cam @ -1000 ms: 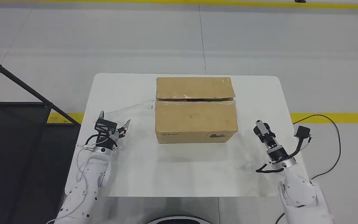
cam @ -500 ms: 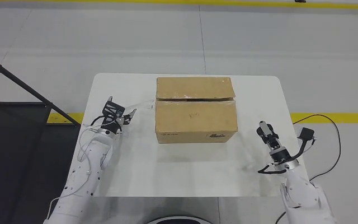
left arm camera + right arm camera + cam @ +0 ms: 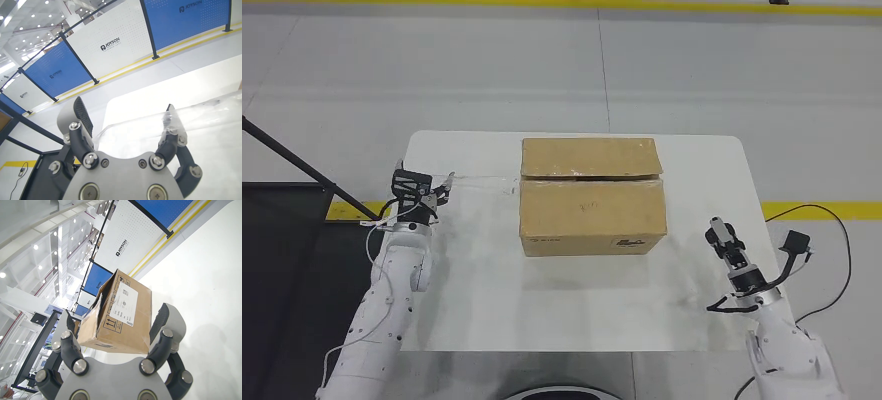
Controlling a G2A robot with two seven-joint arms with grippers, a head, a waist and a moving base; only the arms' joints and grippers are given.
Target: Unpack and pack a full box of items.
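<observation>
The cardboard box [image 3: 591, 196] sits mid-surface [image 3: 702, 300], top flaps down along a central seam. If it is full it is probably heavy. The walls look stiff and the flaps bendable, so the flap edge at the seam seems the best hold. A thin, sticky clear tape strip [image 3: 198, 111] runs from the seam to the left gripper [image 3: 422, 188]. Its fingers [image 3: 83, 113] are spread, with the strip clinging to one. The right gripper [image 3: 754, 240], fingers released, holds nothing near the box's right end.

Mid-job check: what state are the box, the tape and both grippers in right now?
cardboard box: upright on the table, top flaps down, one flap end gaping slightly.
clear tape strip: peeled loose, stretched from the box seam to the left gripper, clinging to it.
left gripper: open.
right gripper: open, empty, apart from the box.
</observation>
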